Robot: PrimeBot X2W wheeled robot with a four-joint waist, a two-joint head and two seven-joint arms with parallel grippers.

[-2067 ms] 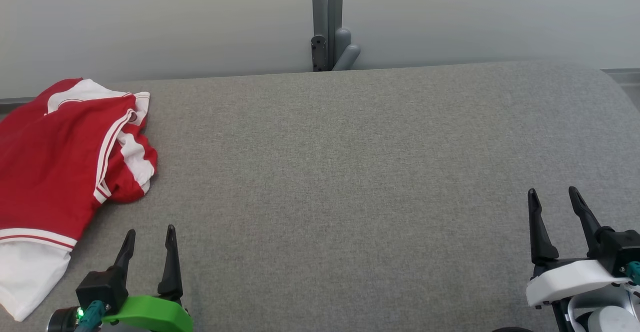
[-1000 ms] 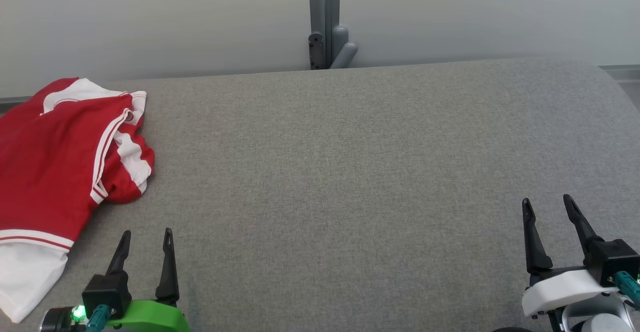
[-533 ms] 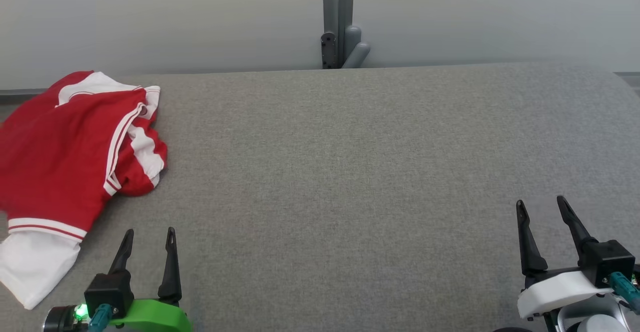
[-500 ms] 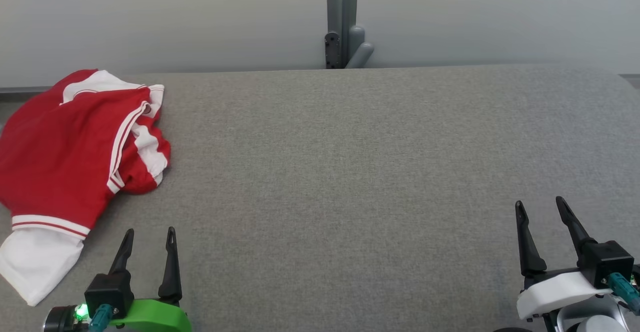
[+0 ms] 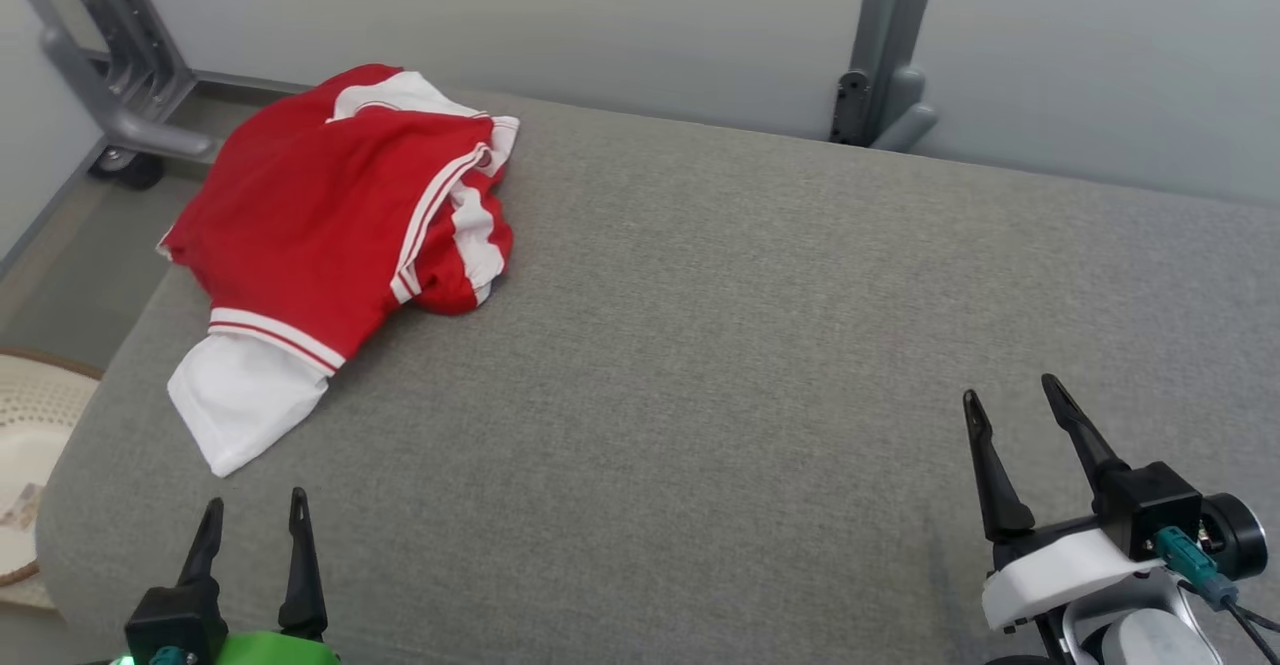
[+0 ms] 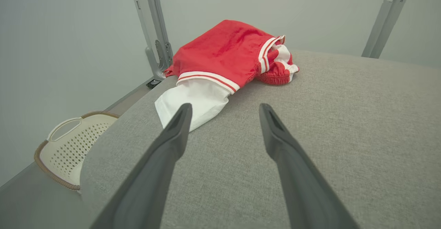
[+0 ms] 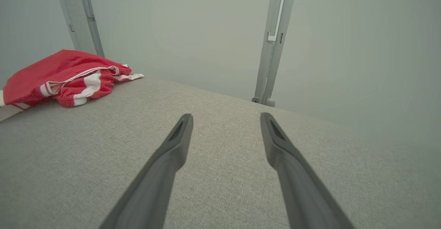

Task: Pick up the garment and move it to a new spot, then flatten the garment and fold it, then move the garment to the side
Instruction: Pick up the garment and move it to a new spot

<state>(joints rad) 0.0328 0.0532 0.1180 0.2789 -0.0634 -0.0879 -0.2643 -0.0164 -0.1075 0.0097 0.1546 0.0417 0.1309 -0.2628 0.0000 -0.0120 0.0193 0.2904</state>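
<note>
The first step is in hand: the pick-up has not begun. The garment (image 5: 330, 215), red with white bands, lies bunched at the far left of the desk (image 5: 720, 345). A white flap trails from it toward the near left edge.

The left end effector (image 5: 255, 498) hovers at the near left with its fingers spread wide and nothing between them. It is near the white flap but not touching it. The right end effector (image 5: 1010, 389) is just as wide open and empty at the near right, well apart from the cloth.

The next move probably falls to the left arm: reach forward and slightly left, come down on the flap or the banded hem, and close on a fold. Gripping one layer would likely drag the rest, so a bite into the bunch seems safer. The bare middle and right of the desk offer a new spot with room to spread it.

A pale perforated basket (image 6: 74, 146) stands on the floor left of the desk. The part of its inside seen from the left wrist looks empty. The rest is hidden, so I cannot tell what it holds.
</note>
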